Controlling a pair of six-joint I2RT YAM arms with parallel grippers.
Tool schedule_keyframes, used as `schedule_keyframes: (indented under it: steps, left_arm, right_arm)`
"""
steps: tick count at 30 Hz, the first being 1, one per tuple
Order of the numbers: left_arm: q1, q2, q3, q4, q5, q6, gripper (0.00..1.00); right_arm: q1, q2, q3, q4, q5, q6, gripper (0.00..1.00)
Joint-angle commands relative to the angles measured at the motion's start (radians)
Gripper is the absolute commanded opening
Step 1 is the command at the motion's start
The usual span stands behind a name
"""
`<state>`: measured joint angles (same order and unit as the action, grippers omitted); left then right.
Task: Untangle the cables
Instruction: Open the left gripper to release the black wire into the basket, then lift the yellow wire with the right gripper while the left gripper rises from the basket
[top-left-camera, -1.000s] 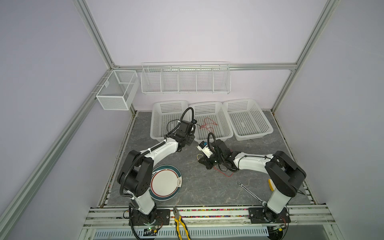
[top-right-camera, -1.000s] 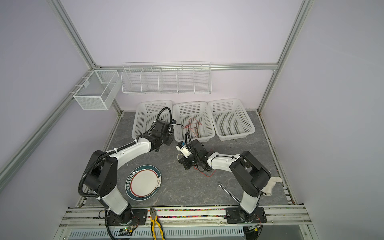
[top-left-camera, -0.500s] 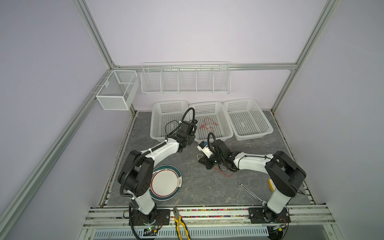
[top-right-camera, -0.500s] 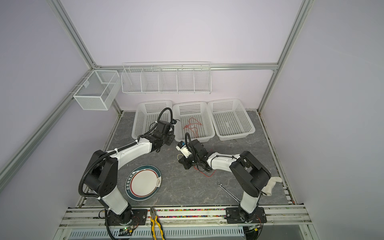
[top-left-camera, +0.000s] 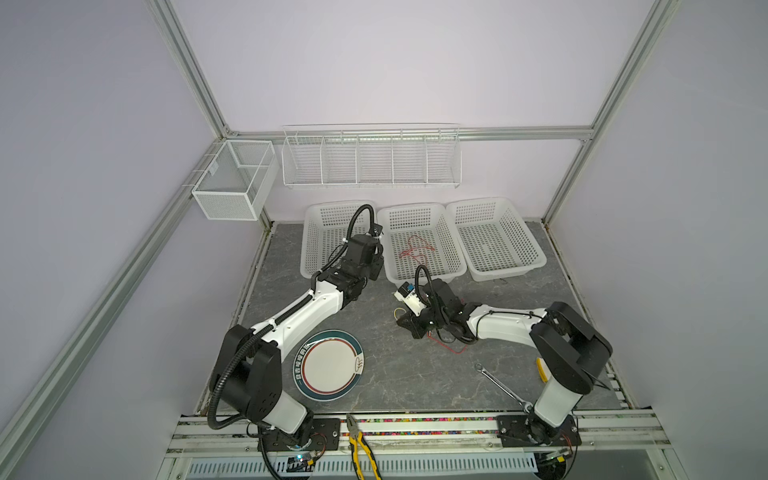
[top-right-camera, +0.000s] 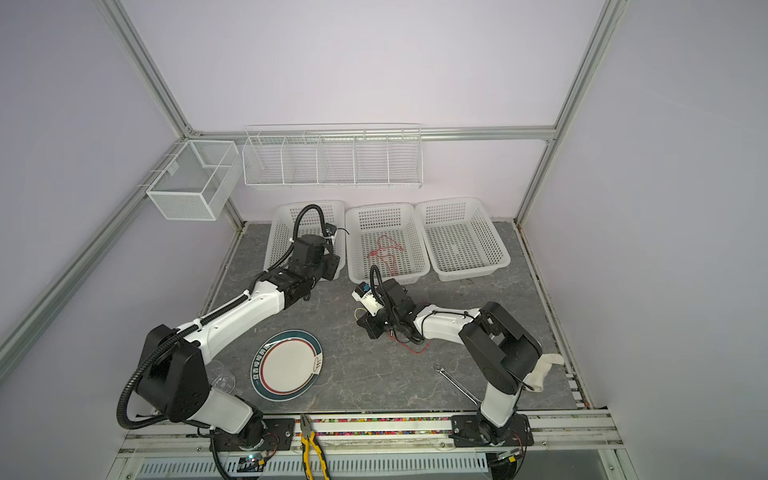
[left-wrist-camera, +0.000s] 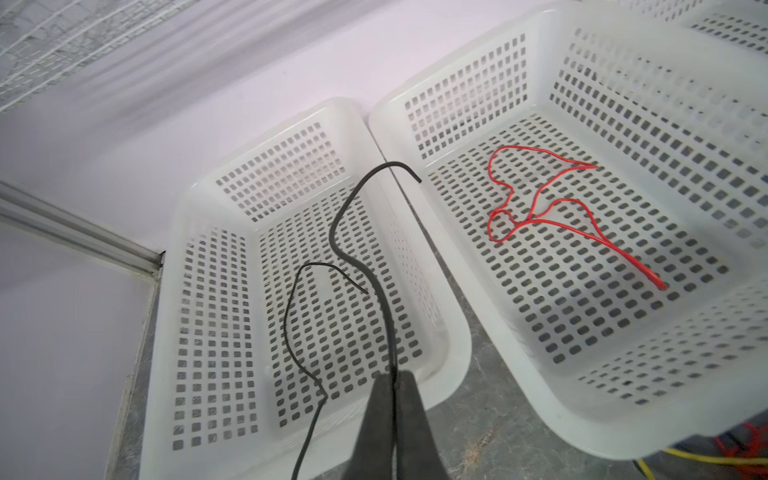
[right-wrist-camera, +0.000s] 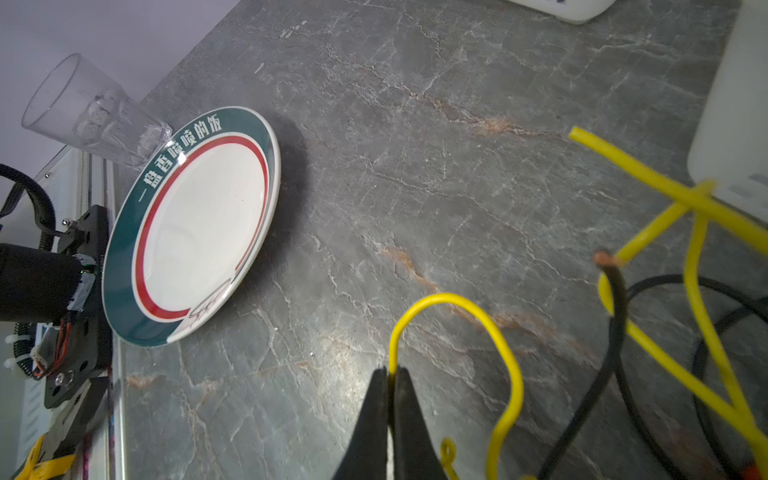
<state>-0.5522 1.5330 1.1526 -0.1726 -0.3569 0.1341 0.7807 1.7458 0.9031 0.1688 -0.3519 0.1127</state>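
Note:
My left gripper (left-wrist-camera: 392, 376) is shut on a black cable (left-wrist-camera: 365, 257), which curves up from the jaws over the left white basket (left-wrist-camera: 174, 291). In a top view this gripper (top-left-camera: 376, 231) hangs above that basket's right side. A thinner black wire (left-wrist-camera: 291, 332) runs across the same basket. A red cable (left-wrist-camera: 540, 216) lies loose in the middle basket (top-left-camera: 453, 245). My right gripper (right-wrist-camera: 390, 374) is low over the table and shut on a yellow cable (right-wrist-camera: 457, 299). Black cables (right-wrist-camera: 615, 316) lie tangled with it beside the jaws. A red wire (top-left-camera: 453, 349) trails on the table by the right gripper (top-left-camera: 401, 322).
A green-rimmed plate (top-left-camera: 330, 365) lies front left with a clear glass (right-wrist-camera: 91, 112) beside it. A wrench (top-left-camera: 500, 386) lies front right, and pliers (top-left-camera: 361, 444) rest on the front rail. A third basket (top-left-camera: 536, 249) stands back right. Wire racks (top-left-camera: 370, 158) hang on the back wall.
The left jaws have closed the last bit onto the black cable. My left gripper has risen, and my right arm has hardly moved.

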Motion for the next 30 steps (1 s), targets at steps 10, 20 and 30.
schedule_keyframes:
  steps: [10, 20, 30]
  left_arm:
    - [0.152, 0.153, 0.120, -0.029, -0.157, -0.207, 0.00]
    - [0.153, 0.270, 0.167, -0.055, -0.072, -0.241, 0.30]
    - [0.153, 0.143, 0.087, -0.020, 0.041, -0.237, 0.55]
  right_arm:
    - [0.004, 0.005, 0.002, 0.007, -0.013, 0.007, 0.07]
    - [0.003, -0.073, 0.030, -0.035, -0.019, 0.001, 0.07]
    - [0.004, -0.141, 0.131, -0.127, -0.032, 0.003, 0.07]
